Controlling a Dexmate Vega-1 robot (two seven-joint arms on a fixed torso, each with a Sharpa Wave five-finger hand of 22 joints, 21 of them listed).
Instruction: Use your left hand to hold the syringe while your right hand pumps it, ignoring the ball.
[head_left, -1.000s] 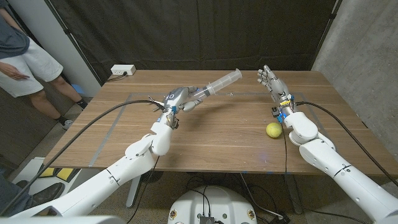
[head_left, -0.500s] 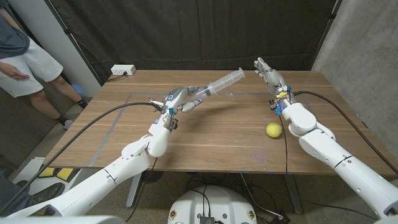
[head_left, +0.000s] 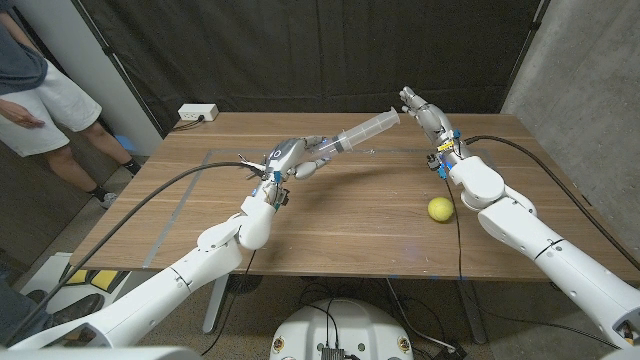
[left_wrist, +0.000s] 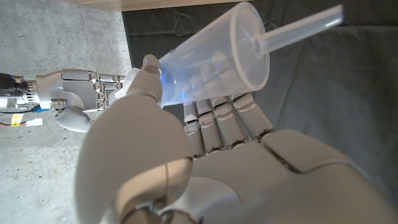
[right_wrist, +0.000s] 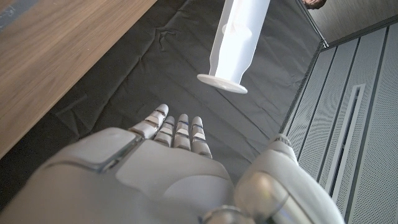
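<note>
My left hand (head_left: 290, 158) grips a clear plastic syringe (head_left: 356, 132) by its lower end and holds it slanting up over the table's far middle. In the left wrist view the fingers of my left hand (left_wrist: 186, 168) wrap the wide barrel of the syringe (left_wrist: 211, 62). My right hand (head_left: 420, 111) hovers right beside the syringe's raised end, fingers apart, holding nothing. In the right wrist view the syringe's flat end flange (right_wrist: 222, 83) hangs just beyond the fingertips of my right hand (right_wrist: 168, 168), with a gap between them. A yellow ball (head_left: 439, 208) lies on the table by my right forearm.
The wooden table (head_left: 330, 240) carries a white power box (head_left: 197, 113) at its far left corner. A person (head_left: 30, 90) stands past the table's left side. Black cables run along both arms. A dark curtain hangs behind the table.
My right hand has moved left and away from me, closing in on the syringe's raised end. My left hand has nudged the syringe slightly toward it. The ball has not moved.
</note>
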